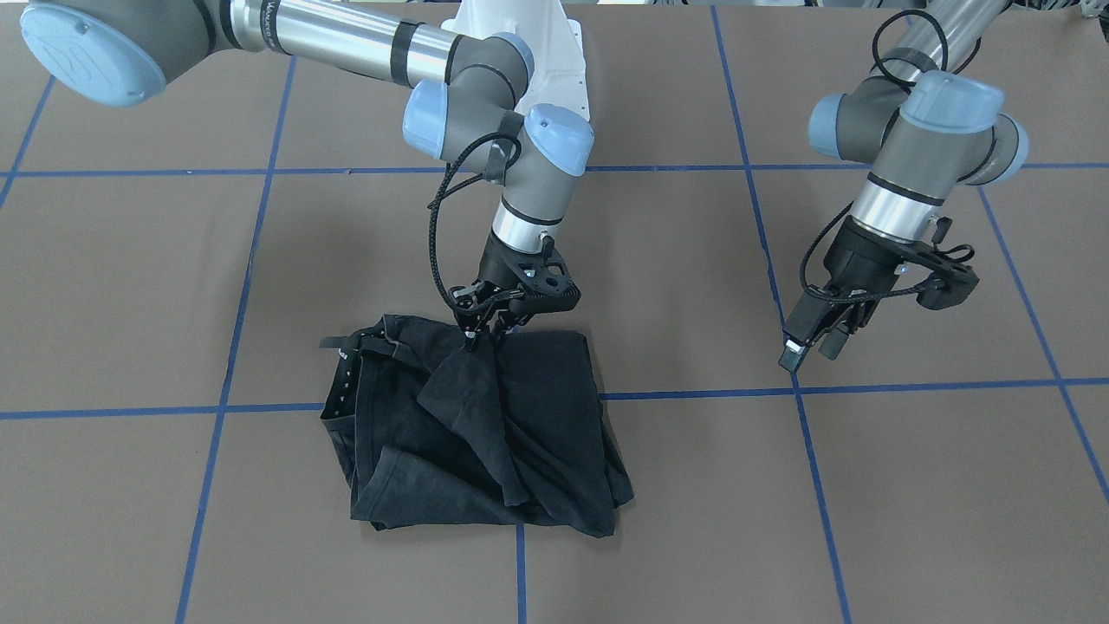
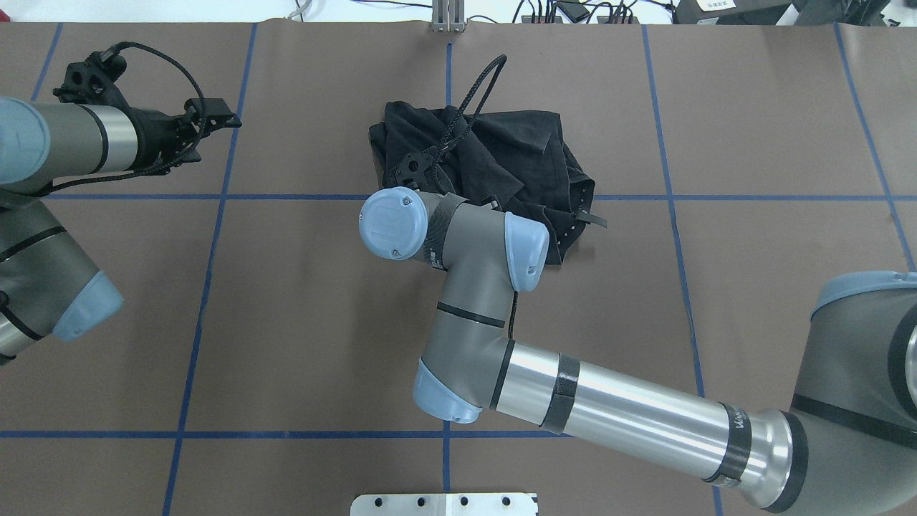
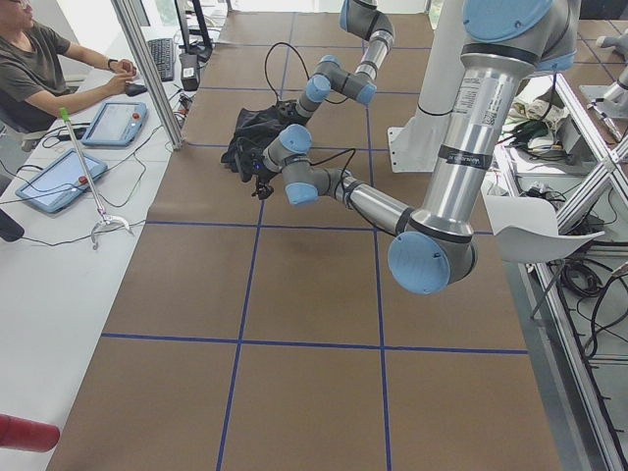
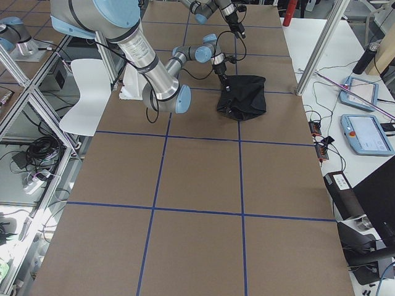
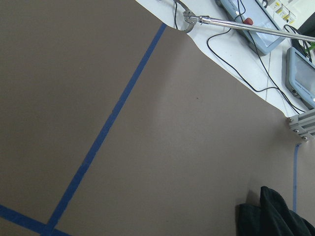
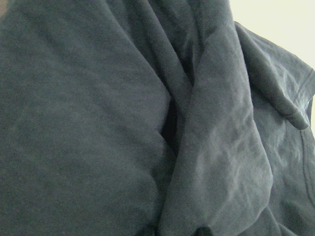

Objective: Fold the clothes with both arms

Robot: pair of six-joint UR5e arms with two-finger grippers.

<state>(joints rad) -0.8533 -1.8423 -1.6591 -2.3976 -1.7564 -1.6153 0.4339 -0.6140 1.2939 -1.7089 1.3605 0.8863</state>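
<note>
the black t-shirt (image 1: 520,433) lies crumpled across the blue tape line (image 1: 693,392). the right gripper (image 1: 487,334) pinches a raised fold just behind that line. the left gripper (image 1: 810,348) hangs near the same line, well along it, fingers apart, empty.

Right arm (image 1: 338,39) lettering: black print on the silver tube, just beside its black band; seemingly "UNIVERSAL", blurred.
Left arm (image 3: 481,108) lettering: similar print, too small to read.
</note>
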